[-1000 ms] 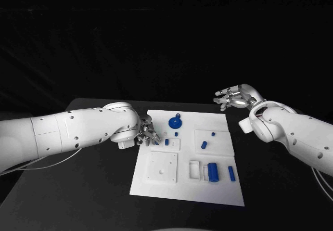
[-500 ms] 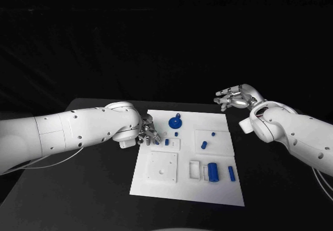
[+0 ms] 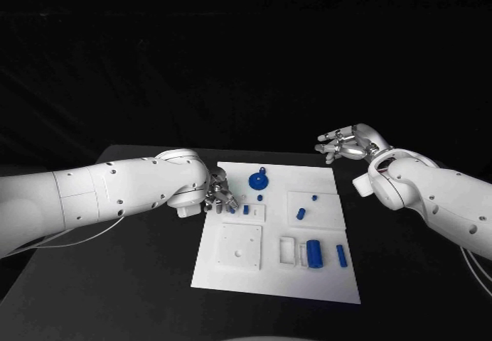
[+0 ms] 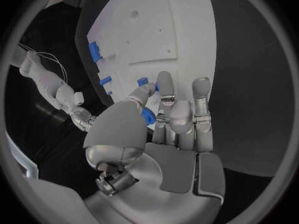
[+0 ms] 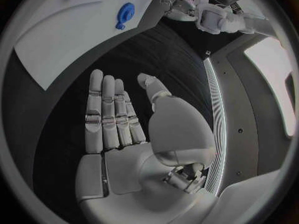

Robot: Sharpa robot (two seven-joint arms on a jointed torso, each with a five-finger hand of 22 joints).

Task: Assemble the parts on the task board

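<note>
Left hand [image 3: 217, 197]: low at the task board's [image 3: 276, 280] left edge, fingers closed around a small blue part [image 4: 147, 116].
Right hand [image 3: 348, 144]: raised beyond the board's far right corner, fingers extended, holding nothing.
Other parts: a round blue piece [image 3: 259, 180] near the far edge; blue cylinders [image 3: 316, 253] toward the near right.

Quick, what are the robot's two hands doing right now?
Left hand: pinching a small blue part at the task board's edge.
Right hand: open, holding nothing.
</note>
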